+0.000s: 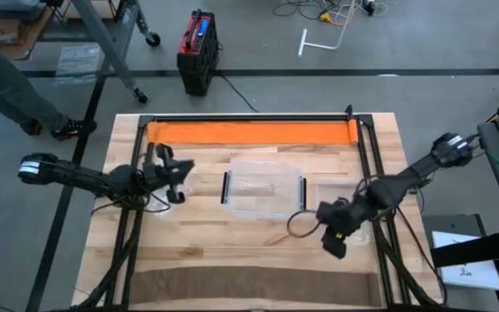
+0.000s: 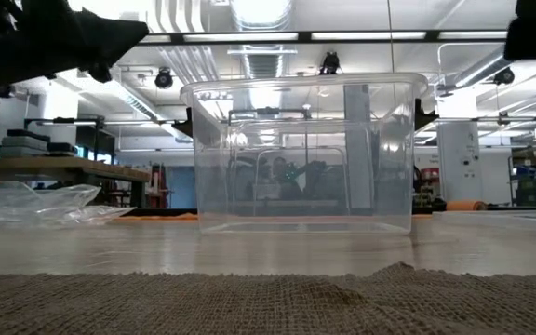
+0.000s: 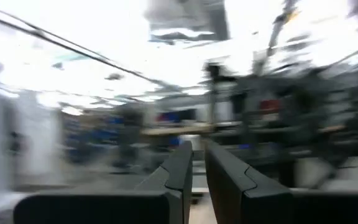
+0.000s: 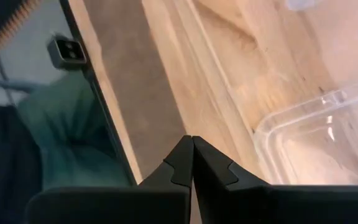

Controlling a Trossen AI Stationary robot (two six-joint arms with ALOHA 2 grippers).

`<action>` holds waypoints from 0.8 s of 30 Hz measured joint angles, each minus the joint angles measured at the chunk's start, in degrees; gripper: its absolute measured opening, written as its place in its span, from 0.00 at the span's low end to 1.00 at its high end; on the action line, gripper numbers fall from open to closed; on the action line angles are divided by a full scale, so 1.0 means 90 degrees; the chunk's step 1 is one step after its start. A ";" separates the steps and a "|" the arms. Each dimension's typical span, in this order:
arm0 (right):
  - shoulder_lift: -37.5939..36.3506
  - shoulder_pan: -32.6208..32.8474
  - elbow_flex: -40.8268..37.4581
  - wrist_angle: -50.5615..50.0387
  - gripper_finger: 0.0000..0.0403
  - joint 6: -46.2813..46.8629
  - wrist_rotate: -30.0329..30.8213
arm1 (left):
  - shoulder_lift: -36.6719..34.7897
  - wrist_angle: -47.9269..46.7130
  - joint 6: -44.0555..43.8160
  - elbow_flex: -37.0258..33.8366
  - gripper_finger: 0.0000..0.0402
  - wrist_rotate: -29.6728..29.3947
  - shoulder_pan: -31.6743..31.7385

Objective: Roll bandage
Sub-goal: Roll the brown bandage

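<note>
While both my arms hang above the surface, no rolling has begun. The bandage lies flat along the 6 o'clock edge, untouched. My left tool sits at 9 o'clock of the clear bin, fingers nearly together on nothing. My right tool hovers at 4 o'clock of the bin, clenched and empty. Next, I judge, one tool must drop to a bandage end and pinch it.

My left tool hangs raised with its fingers nearly together, a slim gap between them. My right tool is closed, empty.
</note>
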 joint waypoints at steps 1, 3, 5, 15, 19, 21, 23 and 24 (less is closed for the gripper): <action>0.0245 0.0038 0.0299 -0.0237 0.02 -0.0053 -0.0034 | 0.0002 0.0077 0.0141 0.0000 0.09 -0.0264 -0.0001; 0.0710 0.0166 0.0913 -0.0860 0.05 -0.0158 -0.0019 | 0.0015 0.0206 0.0155 0.0018 0.09 -0.0741 0.0000; 0.1154 0.0346 0.1499 -0.1428 0.08 -0.0157 -0.0023 | 0.0026 0.0200 -0.0194 0.0156 0.09 -0.1203 0.0000; 0.2667 0.1629 0.2727 -0.2967 0.32 0.2007 -0.1125 | 0.0626 -0.2009 -0.0796 0.2098 0.09 -0.0830 -0.0002; 0.3043 0.2212 0.2733 -0.2949 0.43 0.2784 -0.1342 | 0.1054 -0.3750 -0.0781 0.3246 0.09 -0.0784 -0.0007; 0.3188 0.2487 0.2733 -0.2936 0.47 0.3134 -0.1344 | 0.1304 -0.4565 -0.0779 0.3817 0.09 -0.0773 -0.0005; 0.3306 0.2706 0.2733 -0.2881 0.50 0.3749 -0.1382 | 0.1570 -0.5208 -0.0777 0.4318 0.09 -0.0765 -0.0005; 0.3357 0.2802 0.2733 -0.2866 0.51 0.4173 -0.1407 | 0.1708 -0.5383 -0.0785 0.4536 0.09 -0.0746 -0.0005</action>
